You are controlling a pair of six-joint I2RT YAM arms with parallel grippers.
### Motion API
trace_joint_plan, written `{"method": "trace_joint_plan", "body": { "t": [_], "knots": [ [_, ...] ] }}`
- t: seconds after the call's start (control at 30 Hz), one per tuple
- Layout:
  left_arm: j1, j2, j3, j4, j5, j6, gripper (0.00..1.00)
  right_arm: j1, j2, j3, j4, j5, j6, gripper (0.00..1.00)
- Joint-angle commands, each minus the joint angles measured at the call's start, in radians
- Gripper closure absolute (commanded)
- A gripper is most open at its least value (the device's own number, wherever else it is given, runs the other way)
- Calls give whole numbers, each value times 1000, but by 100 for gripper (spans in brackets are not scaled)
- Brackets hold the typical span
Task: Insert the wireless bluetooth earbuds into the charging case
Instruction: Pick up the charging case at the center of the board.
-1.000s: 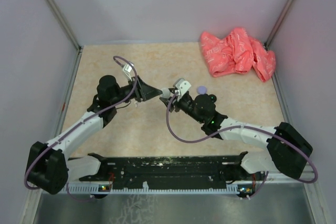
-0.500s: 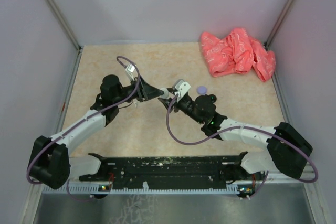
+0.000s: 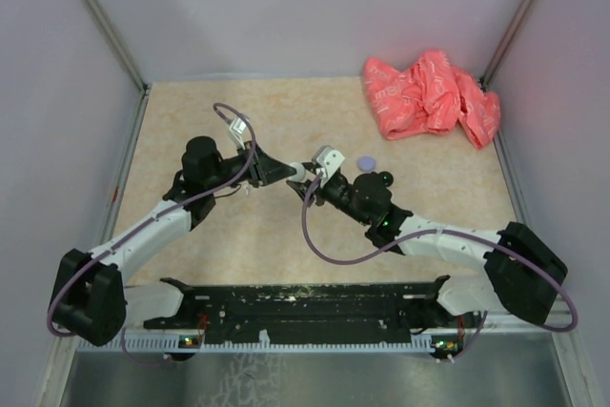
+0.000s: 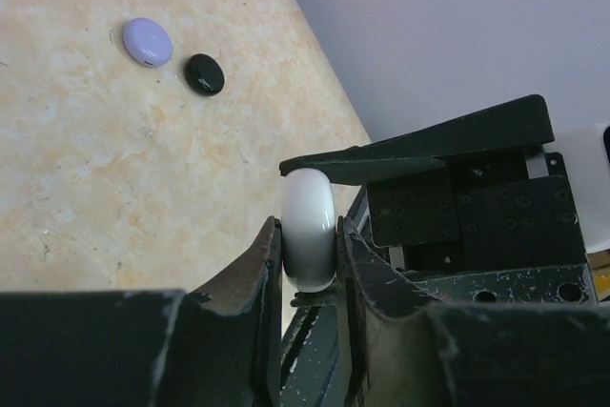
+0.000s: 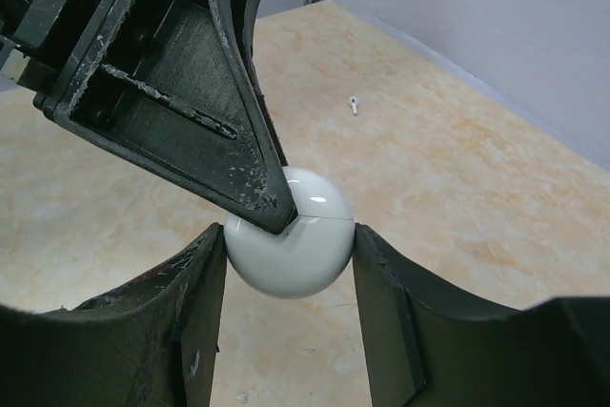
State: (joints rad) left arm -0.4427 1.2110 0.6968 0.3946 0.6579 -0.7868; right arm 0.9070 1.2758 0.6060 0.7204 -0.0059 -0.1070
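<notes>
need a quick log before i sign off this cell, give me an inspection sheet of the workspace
surface: beige mottled tabletop
job's things: white round case gripped by both arms, its seam looks closed; lavender disc and black disc lie close together, apart, on the table; tiny white piece, maybe an earbud, lies alone
clutter: crumpled pink bag in the far right corner
grippers: left gripper clamps the case's flat faces; right gripper grips its rim
cables: purple cable on the left arm, another on the right, no snag seen
surroundings: pale walls, metal corner posts
</notes>
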Motion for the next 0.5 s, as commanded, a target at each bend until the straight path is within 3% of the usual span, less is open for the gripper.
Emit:
{"method": "trace_joint_plan", "body": {
  "t": [0.0,0.13,0.33,0.47],
  "knots": [
    [-1,-47,22,-25,-3,138,99,-6,-41,61,-66,-85,53,49],
    [2,-79,51,-104,-28,254,100,-40,-69,65,-102,-166,101,39],
    [4,-102,117,-221,-2,449,100,-100,-110,96,-216,-288,152,38],
    [4,-106,145,-265,57,544,100,-151,-128,79,-178,-397,221,38]
  ]
}}
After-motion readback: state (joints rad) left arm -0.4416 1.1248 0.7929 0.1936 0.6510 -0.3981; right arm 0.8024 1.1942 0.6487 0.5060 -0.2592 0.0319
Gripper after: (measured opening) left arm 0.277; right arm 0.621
